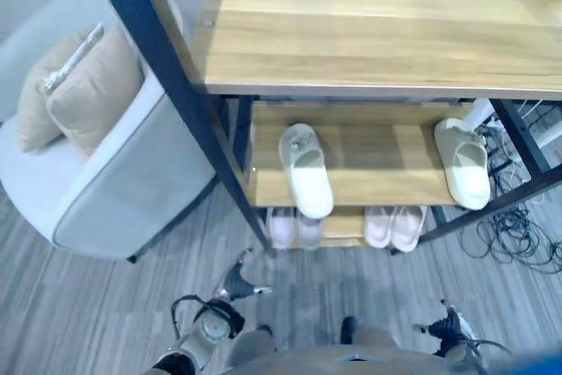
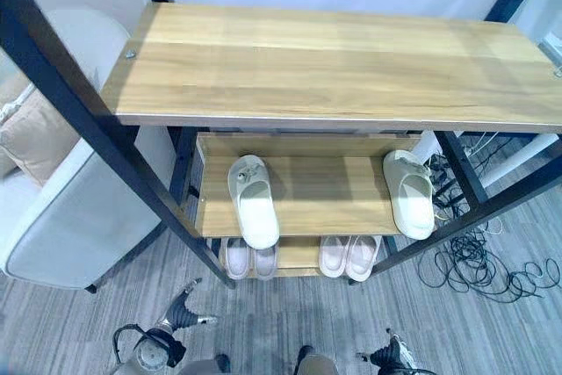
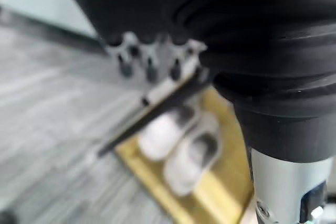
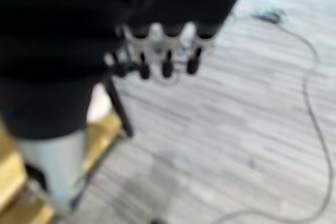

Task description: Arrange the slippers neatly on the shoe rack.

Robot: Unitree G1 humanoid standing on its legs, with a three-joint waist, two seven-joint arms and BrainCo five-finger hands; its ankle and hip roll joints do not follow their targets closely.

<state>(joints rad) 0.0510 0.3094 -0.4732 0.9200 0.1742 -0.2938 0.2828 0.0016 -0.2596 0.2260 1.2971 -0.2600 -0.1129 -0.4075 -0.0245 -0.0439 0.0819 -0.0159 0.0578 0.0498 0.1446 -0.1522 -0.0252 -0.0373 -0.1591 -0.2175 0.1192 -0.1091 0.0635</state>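
Two pale slippers (image 1: 306, 173) (image 1: 464, 162) are seen well apart on the shoe rack's (image 1: 378, 41) middle shelf; two pink pairs (image 1: 296, 227) (image 1: 394, 226) sit on the bottom shelf. A grey armchair (image 1: 114, 173) with beige cushions (image 1: 83, 85) stands beside the rack. Left hand (image 1: 239, 282) and right hand (image 1: 450, 322) hang low, fingers relaxed, nothing held.

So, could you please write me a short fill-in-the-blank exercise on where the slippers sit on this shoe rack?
1. The two pale green slippers, one and the other, lie on the ____ shelf.
2. The pink slippers sit on the ____ shelf.
3. The top shelf holds ____ slippers.
4. Beside the shoe rack stands a grey ____ with cushions.

Missing words: middle; bottom; no; armchair
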